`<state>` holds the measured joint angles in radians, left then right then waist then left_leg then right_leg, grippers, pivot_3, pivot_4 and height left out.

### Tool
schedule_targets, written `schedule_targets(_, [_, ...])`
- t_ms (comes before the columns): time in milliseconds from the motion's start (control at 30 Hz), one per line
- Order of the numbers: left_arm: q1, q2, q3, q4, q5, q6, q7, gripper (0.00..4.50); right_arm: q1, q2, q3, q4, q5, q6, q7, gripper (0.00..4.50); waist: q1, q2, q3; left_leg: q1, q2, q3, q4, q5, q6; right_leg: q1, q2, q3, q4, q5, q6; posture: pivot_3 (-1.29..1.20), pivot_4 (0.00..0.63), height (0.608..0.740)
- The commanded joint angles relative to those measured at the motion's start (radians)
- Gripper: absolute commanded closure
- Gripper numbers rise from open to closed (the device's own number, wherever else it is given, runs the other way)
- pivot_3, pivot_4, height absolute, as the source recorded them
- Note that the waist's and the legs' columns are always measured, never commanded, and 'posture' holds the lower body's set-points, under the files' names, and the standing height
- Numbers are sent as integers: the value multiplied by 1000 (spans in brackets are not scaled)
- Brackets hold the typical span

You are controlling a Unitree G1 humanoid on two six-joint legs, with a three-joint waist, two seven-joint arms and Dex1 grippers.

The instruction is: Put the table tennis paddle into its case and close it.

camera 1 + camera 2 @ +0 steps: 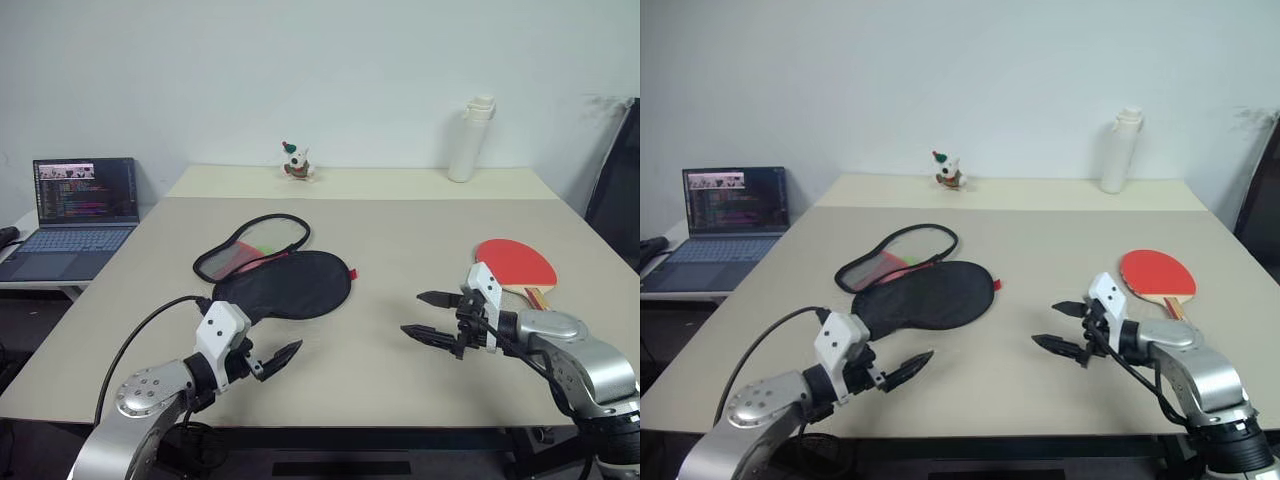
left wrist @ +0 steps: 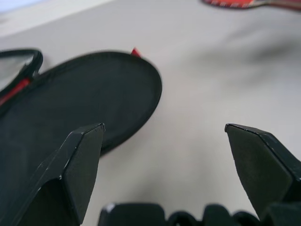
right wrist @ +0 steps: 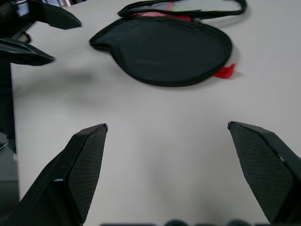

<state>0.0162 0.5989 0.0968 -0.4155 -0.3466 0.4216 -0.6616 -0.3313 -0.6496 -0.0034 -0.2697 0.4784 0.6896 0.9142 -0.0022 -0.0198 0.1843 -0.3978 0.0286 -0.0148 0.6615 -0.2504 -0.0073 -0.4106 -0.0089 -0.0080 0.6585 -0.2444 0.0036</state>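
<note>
We see the paddle (image 1: 514, 262) lying flat on the desk (image 1: 400, 230) at its right side, red face up, handle toward us. Well apart, mid-desk, lies the case (image 1: 283, 284), unzipped and spread open, black side up. Our right hand (image 1: 432, 317) hovers just beside the paddle, fingers wide apart, empty. Our left hand (image 1: 282, 358) hovers near the case, also spread and empty.

I see the case (image 1: 280, 282) lying unzipped and spread flat mid-table, black half nearest me; the red paddle (image 1: 516, 262) lies flat well apart, to its right.
</note>
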Motion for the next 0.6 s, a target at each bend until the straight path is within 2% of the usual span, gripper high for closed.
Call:
schedule_targets(33, [-54,-15,-5,46,16,-60,-5,32,14,-40,-55,-54,28,20,-9,0,1,0,0,0,0,0,0,0,0,0,0,0,0,0,0,0,150,740])
schedule_targets(167, [-117,-19,-35,145,51,-127,-32,32,51,-63,-85,-59,24,11,-31,0,2,0,0,0,0,0,0,0,0,0,0,-1,0,0,0,0,150,740])
schedule_targets(233, [-157,-16,-23,181,24,-121,-57,32,69,-74,-101,-91,35,22,-42,0,1,0,0,0,0,1,0,0,0,0,0,0,0,0,0,0,150,740])
schedule_targets(367, [-257,50,-14,304,-10,-102,-184,32,129,-71,-162,-154,58,31,-81,0,1,0,0,-1,0,1,0,0,0,0,2,-1,0,0,0,0,150,740])
schedule_targets(600, [-342,164,-6,489,32,-200,-328,32,147,-30,-126,-176,45,6,-127,0,-4,0,1,0,1,2,0,0,0,-1,4,-1,1,-1,-1,0,150,740])
